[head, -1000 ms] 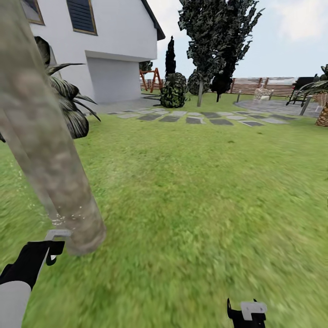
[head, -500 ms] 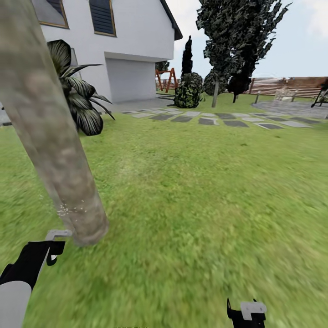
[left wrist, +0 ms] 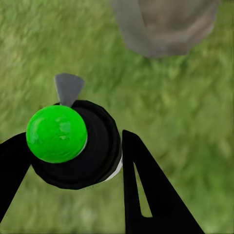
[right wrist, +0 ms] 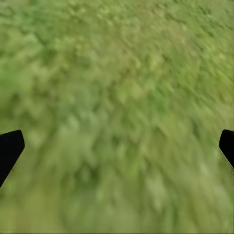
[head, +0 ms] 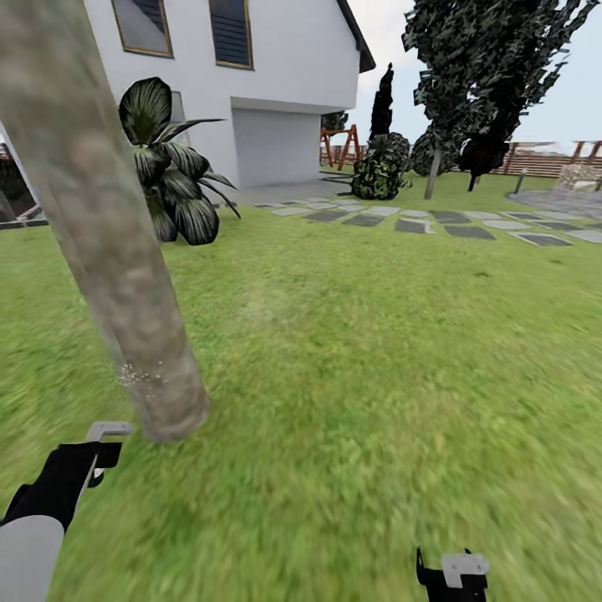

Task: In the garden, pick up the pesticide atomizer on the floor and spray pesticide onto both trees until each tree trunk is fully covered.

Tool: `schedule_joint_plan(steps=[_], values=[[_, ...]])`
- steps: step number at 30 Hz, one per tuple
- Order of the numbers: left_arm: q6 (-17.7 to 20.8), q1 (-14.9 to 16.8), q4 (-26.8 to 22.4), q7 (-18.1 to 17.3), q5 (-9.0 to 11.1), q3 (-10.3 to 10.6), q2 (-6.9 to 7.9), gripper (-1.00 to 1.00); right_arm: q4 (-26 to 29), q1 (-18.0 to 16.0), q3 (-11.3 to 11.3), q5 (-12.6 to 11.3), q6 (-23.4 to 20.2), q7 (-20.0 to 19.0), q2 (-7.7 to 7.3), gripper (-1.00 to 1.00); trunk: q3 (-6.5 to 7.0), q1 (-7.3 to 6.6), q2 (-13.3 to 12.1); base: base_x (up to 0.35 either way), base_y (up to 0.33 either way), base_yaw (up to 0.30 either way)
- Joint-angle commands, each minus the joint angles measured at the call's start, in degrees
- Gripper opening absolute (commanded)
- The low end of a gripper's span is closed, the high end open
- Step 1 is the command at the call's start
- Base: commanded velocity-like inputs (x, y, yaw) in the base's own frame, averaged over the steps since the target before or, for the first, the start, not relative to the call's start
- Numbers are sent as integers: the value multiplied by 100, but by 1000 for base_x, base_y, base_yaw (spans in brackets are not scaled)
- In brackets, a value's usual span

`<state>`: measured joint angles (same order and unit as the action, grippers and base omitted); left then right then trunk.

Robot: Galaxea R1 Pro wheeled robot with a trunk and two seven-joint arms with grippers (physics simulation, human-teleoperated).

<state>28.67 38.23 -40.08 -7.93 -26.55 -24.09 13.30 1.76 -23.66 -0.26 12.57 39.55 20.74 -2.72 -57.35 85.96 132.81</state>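
A thick grey-brown tree trunk [head: 109,242] with mottled bark rises from the lawn at the left, with pale specks low on it. My left gripper [head: 58,485] is shut on the pesticide atomizer [head: 79,464], a black bottle whose grey nozzle [head: 106,431] points at the trunk's base from just short of it. In the left wrist view the atomizer [left wrist: 78,151] shows a green ball top between the black fingers [left wrist: 146,195], with the trunk base [left wrist: 165,24] beyond. A second tall tree [head: 493,75] stands far back right. My right gripper [head: 451,575] hangs open over grass [right wrist: 117,122].
A white house [head: 284,75] stands behind, with a small dark palm [head: 176,184] beside the trunk. Grey stepping stones [head: 418,224] cross the lawn, with a round bush [head: 378,176] and a brown slat fence [head: 552,163] farther back. Open grass [head: 376,376] lies ahead and to the right.
The camera has turned left, so house, palm and trees slide right in the picture. The trunk's base sits slightly higher and farther right. Both grippers hold the same pose.
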Motion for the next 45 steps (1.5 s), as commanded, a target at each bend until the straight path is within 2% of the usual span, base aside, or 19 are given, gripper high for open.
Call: schedule_joint_plan(steps=[1,5,14,19,20,21,22,23,25,26,27,29,31,35,37,40,43,45], values=[[-2,0,0,91,14,1,-8,-100,0,1,0,0,0,0,0,100,0,0,0,234,-193,17],[-10,0,0,131,26,1,-11,-100,0,-1,0,0,0,0,0,100,0,0,0,238,-190,30],[-23,-1,0,129,45,-24,-48,-100,0,2,0,0,0,0,0,100,0,0,0,160,-123,260],[-97,69,-96,6,77,16,-197,-100,0,1,0,0,0,0,7,100,0,0,0,3,-2,39],[-101,86,-101,-105,74,87,-210,-100,0,1,0,0,0,0,8,100,0,0,0,0,0,3],[-96,101,-107,-403,60,317,-202,-100,0,0,0,0,0,0,8,100,0,0,0,0,0,1],[-69,137,-119,-687,37,575,-169,-100,0,1,0,0,0,0,9,100,0,0,0,0,0,0],[-43,248,-144,-820,16,712,-138,-100,0,0,-3,0,0,0,6,100,0,0,0,0,0,0],[-21,385,-155,-894,11,754,26,-100,0,0,-7,0,0,0,1,100,0,0,0,0,0,0],[-8,428,-161,-930,32,756,276,-100,3,1,-8,0,0,0,-4,100,0,0,0,0,0,0],[-3,469,-170,-940,43,758,412,-100,7,0,-9,0,0,0,-12,100,0,0,0,0,0,0],[37,586,-174,-949,44,763,480,-100,8,1,-11,-1,0,0,-16,100,0,0,0,0,0,0],[304,727,-190,-1017,64,771,498,-100,9,2,-9,-2,0,0,-17,100,0,0,0,0,0,0],[333,745,-192,-1504,67,797,446,-100,9,1,-9,-2,0,0,-18,100,0,0,0,0,0,0],[335,751,-197,-1728,63,787,467,-100,9,-1,-9,-1,0,0,-18,100,0,0,0,-186,0,0],[338,753,-239,-1769,56,776,507,-100,9,0,-9,0,0,0,-18,100,0,0,0,-259,0,0],[390,785,-594,-1759,57,779,486,-100,9,1,-9,-3,0,0,-18,100,0,0,0,-33,0,0],[650,1005,-786,-1758,60,783,459,-100,9,2,-9,-1,0,0,-18,100,0,0,0,-4,0,0]])
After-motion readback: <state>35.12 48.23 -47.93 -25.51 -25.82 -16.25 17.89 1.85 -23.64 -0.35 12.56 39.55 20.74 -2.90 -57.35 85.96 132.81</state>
